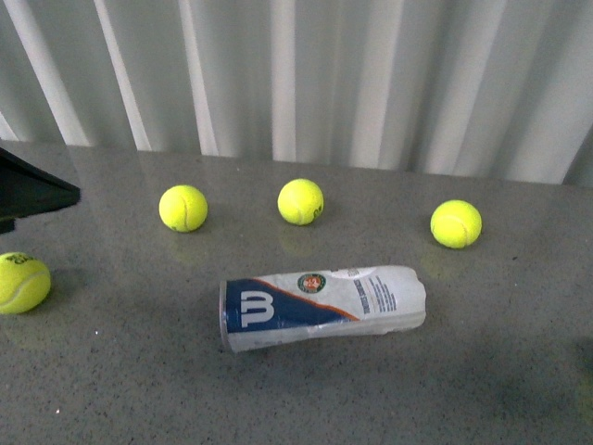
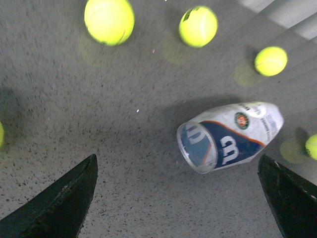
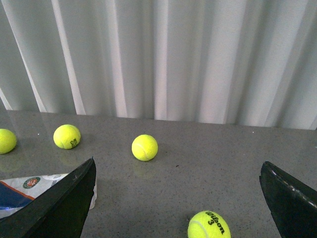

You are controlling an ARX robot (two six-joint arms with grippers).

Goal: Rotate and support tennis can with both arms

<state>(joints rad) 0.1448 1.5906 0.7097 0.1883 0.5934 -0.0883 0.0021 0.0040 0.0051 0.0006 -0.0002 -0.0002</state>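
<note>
The tennis can lies on its side on the grey table, open mouth to the left, navy label with white W facing up. It looks empty. In the left wrist view the can lies just beyond my open left gripper, its mouth toward the camera and nothing between the fingers. Only a black part of the left arm shows at the front view's left edge. My right gripper is open and empty; one end of the can shows beside one finger.
Several yellow-green tennis balls lie loose: three in a row behind the can, and one at the near left. Another ball lies between the right fingers. A white curtain hangs behind the table.
</note>
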